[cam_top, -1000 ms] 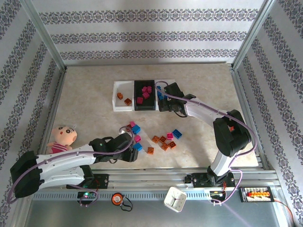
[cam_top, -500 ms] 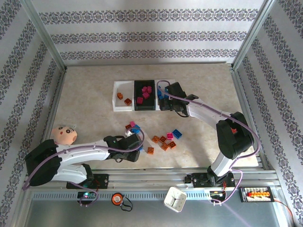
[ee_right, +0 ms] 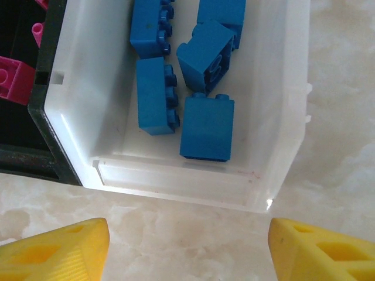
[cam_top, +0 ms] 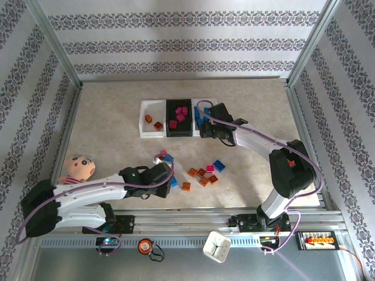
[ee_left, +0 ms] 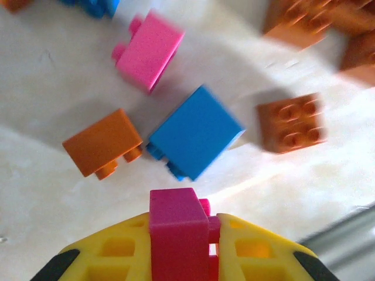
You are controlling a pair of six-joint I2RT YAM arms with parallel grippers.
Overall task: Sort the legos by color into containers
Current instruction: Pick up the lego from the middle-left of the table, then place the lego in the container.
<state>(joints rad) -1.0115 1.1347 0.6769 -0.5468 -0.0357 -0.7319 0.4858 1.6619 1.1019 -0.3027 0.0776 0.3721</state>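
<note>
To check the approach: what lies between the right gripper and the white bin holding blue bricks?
Bare table, as the right wrist view shows.

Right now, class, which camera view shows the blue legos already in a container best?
Right wrist: several blue legos lie large and sharp inside the white container. Top external gives a small blue patch beside the right arm. Left wrist faces loose legos instead.

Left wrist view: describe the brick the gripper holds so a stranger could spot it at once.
Start at the yellow-fingered left gripper at the bottom edge. Clamped between its fingers stands a magenta plastic brick. Unlike the blue brick, orange brick and paler pink brick on the table beyond, it alone is gripped.
</note>
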